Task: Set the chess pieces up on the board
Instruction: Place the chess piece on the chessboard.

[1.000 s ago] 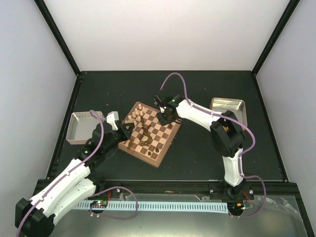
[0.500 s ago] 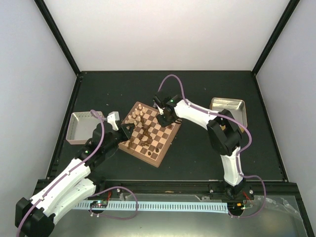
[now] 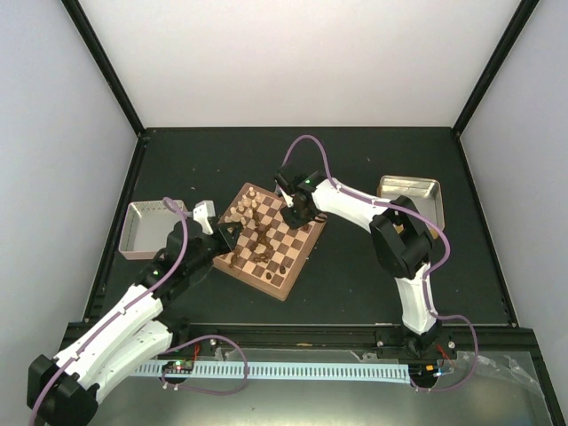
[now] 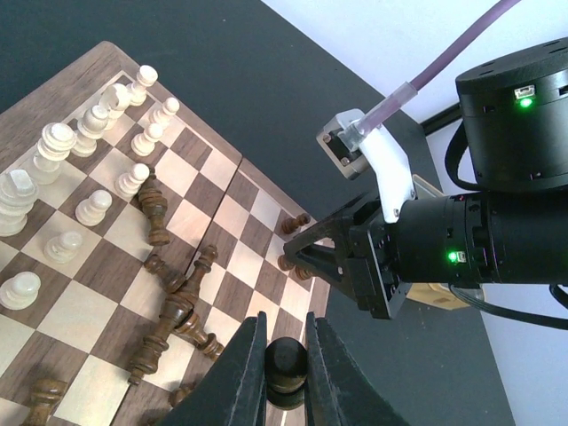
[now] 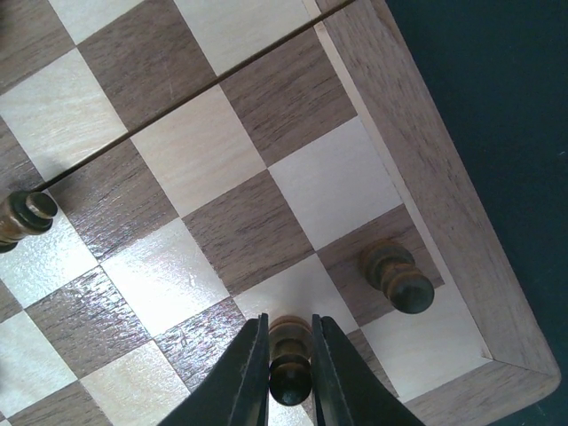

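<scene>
Dark pawn point(image 5: 289, 359) clamped between right gripper point(image 5: 289, 330) jaws near board point(image 5: 444, 204) corner; left gripper point(image 4: 284, 333) apparently pinching dark piece point(image 4: 286, 364) likewise.

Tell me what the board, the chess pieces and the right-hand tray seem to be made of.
The board: wood, grain showing, lightly glossy. The chess pieces: turned wood, seemingly varnished, with highlights on the dark ones. The tray: probably metal, a silvery, dull sheen.
</scene>
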`<state>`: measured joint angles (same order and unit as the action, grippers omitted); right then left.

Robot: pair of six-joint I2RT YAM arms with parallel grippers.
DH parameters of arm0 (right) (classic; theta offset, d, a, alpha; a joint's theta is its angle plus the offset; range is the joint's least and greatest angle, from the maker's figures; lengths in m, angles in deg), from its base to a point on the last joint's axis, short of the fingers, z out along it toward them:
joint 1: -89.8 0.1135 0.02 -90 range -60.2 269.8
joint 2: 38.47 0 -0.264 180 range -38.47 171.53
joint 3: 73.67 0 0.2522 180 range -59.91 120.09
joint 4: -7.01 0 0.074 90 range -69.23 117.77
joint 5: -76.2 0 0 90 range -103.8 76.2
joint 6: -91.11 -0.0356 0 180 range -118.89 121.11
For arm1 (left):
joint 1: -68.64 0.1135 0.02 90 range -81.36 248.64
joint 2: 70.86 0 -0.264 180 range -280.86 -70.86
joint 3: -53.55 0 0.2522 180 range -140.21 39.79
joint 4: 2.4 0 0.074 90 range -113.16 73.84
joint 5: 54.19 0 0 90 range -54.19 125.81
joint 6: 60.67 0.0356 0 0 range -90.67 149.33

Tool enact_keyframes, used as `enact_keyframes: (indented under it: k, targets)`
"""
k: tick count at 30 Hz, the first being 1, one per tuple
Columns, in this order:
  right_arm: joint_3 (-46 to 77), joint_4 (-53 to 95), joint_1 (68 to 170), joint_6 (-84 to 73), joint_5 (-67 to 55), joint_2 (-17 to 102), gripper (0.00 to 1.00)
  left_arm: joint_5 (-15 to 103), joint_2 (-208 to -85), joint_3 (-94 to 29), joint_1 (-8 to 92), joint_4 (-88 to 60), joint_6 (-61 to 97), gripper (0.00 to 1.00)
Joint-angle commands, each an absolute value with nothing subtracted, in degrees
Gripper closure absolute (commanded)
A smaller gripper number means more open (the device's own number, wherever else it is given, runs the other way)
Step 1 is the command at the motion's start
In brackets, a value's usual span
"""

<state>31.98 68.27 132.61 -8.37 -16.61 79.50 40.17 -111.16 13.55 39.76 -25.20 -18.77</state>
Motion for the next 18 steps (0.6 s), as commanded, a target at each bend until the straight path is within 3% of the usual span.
enact_keyframes:
  k: [1,11,18]
  targets:
    - [33.2,67.3,132.7,-7.9,-17.2,79.3,0.84,40.9,-111.6,11.4,40.1,-25.2,-17.8,0.91]
    - [32.5,65.5,132.7,-7.7,-17.3,78.2,0.88,41.2,-111.7,11.4,40.1,-25.3,-17.9,0.91]
    - [32.3,65.3,132.8,-7.9,-17.5,78.5,0.81,41.5,-111.8,11.5,40.1,-25.3,-17.8,0.90]
